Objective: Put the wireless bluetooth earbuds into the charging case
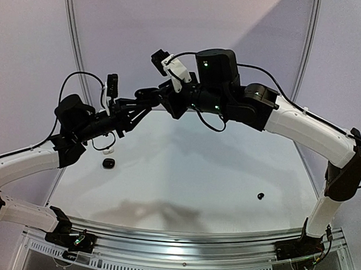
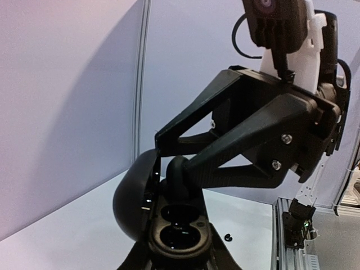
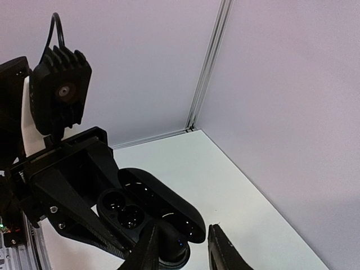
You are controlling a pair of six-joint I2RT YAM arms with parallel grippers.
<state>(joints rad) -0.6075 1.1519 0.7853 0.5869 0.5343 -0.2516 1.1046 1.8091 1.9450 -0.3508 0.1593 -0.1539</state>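
Note:
My left gripper (image 1: pixel 140 101) is shut on an open black charging case (image 2: pixel 177 228) and holds it in the air. The lid (image 2: pixel 132 197) is swung to the side and both wells look empty. My right gripper (image 2: pixel 166 154) meets the case from the right with its jaws apart. A black earbud (image 2: pixel 180 179) sits at the far end of the case against one finger. In the right wrist view it (image 3: pixel 171 250) lies between the fingers, apart from the right finger (image 3: pixel 222 250). Another black earbud (image 1: pixel 261 196) lies on the table at the right.
A small black case-like item (image 1: pixel 108 163) and a whitish piece (image 1: pixel 107 149) lie on the table at the left, under my left arm. A metal rail (image 1: pixel 183 239) runs along the front edge. Walls close the back and sides.

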